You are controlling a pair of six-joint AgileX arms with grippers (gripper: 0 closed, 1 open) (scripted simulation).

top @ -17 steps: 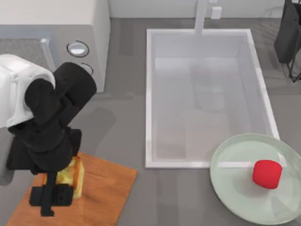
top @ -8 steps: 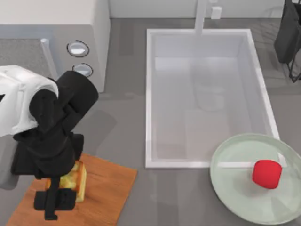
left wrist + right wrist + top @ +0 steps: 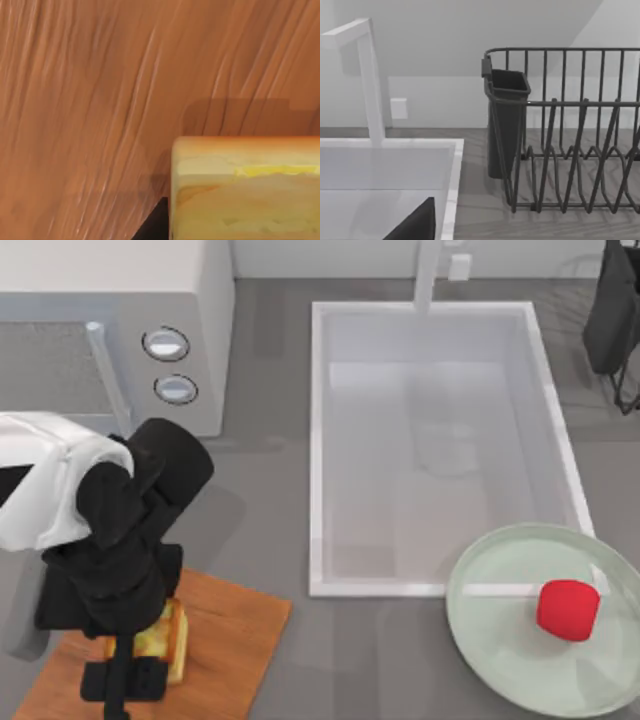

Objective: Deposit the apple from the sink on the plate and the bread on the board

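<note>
With the apple (image 3: 568,609) already on the plate (image 3: 500,650), the left gripper (image 3: 125,680), its finger state impossible to tell, hangs over the bread (image 3: 165,640) on the board (image 3: 235,640); best to lift straight up, leaving the bread square.

A rendered kitchen counter: white sink (image 3: 440,320), tap (image 3: 367,75), dark wire dish rack (image 3: 570,150).

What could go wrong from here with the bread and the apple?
The bread sits on the board with the left gripper right over it, so pulling away could drag or tip it. The apple rests toward one side of the plate, which overlaps the sink corner; a bump might roll it off.
</note>
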